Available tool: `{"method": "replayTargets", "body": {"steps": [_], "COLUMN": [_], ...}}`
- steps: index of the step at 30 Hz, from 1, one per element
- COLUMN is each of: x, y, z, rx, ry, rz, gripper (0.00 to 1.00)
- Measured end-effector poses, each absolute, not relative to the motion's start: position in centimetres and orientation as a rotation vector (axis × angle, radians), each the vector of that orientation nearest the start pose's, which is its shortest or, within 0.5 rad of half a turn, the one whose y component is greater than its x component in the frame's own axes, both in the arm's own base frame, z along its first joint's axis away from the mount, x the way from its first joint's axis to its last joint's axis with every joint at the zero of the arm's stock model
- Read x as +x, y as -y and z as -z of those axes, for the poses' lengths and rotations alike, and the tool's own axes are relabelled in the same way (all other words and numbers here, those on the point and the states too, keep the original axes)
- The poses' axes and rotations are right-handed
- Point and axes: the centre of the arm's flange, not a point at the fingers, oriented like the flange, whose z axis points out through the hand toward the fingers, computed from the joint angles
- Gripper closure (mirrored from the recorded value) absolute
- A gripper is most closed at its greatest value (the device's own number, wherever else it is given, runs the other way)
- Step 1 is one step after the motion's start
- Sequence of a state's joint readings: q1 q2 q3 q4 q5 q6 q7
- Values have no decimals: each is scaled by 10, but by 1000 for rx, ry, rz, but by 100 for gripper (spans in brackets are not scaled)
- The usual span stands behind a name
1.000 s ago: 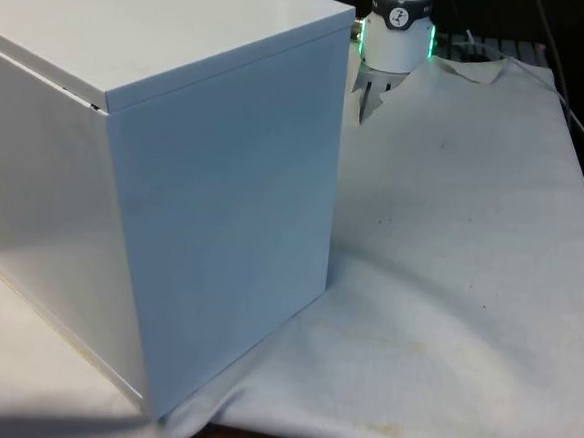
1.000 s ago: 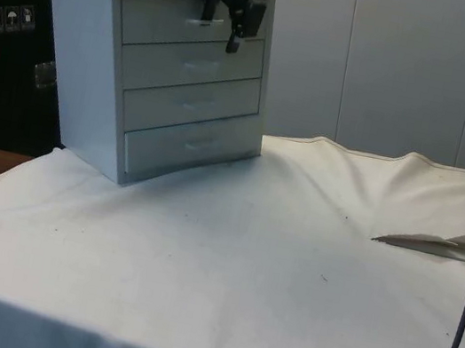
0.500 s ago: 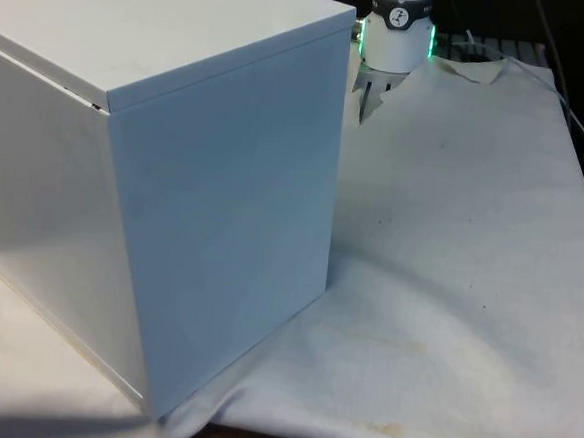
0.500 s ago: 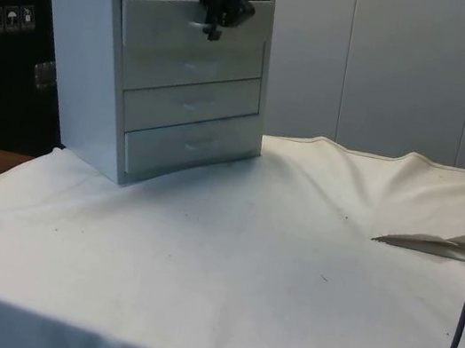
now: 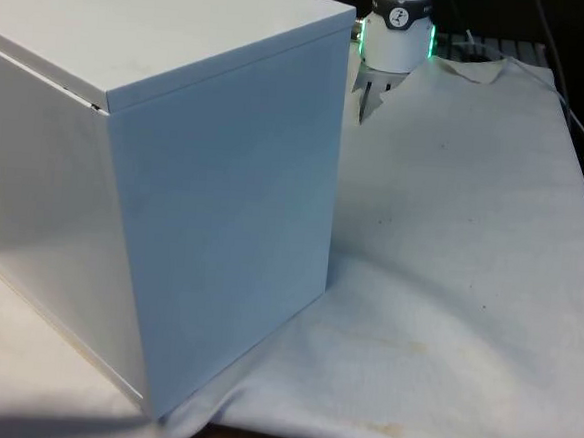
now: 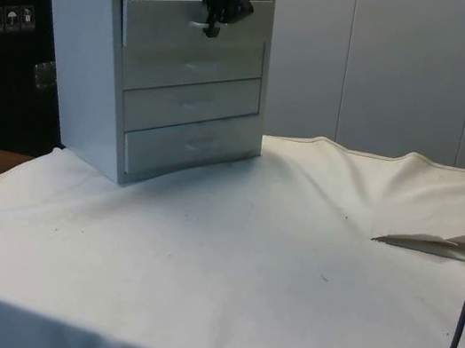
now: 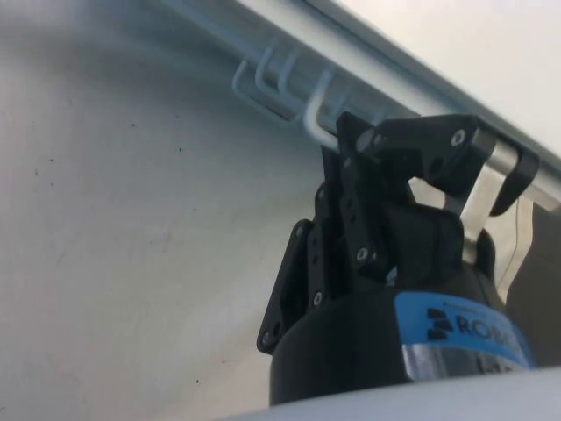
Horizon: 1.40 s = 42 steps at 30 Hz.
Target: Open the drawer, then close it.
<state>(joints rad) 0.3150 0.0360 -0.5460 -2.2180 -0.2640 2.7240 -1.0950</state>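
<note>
Gripper (image 6: 212, 24) sits at top drawer's handle (image 7: 289, 101), jaws clenched on it; chest of drawers (image 6: 154, 79) near desk's far corner, handle running crosswise to the pull.

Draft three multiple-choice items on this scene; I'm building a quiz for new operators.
1. Where is the gripper?
A. At the top drawer's handle
B. At the bottom drawer's handle
C. Resting on the cloth, away from the chest

2. What colour is the chest of drawers?
A. Black
B. White
C. Red

3. How is the top drawer?
A. Lifted out and lying on the cloth
B. Flush with the drawers below
C. Pulled partly out

Answers:
1 A: in the side view the gripper hangs at the handle of the top drawer.
2 B: the chest of drawers is white in the front and side views, like the cloth.
3 C: in the side view the top drawer's front stands forward of those beneath, with a dark gap at its edge.
</note>
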Motion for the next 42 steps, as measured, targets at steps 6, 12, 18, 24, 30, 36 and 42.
{"method": "replayTargets", "body": {"steps": [6,12,18,24,30,36,42], "x": [557,556,546,537,537,532,532], "y": [119,120,114,111,111,111,111], "z": [-414,-415,-432,-436,-436,-435,-435], "rx": [-3032,-3035,-3009,-2990,-2990,-2984,-2984], "ry": [1828,1820,1808,1800,1800,1792,1792], "rz": [469,472,461,441,441,430,430], "gripper": [100,100,100,100,100,100,100]}}
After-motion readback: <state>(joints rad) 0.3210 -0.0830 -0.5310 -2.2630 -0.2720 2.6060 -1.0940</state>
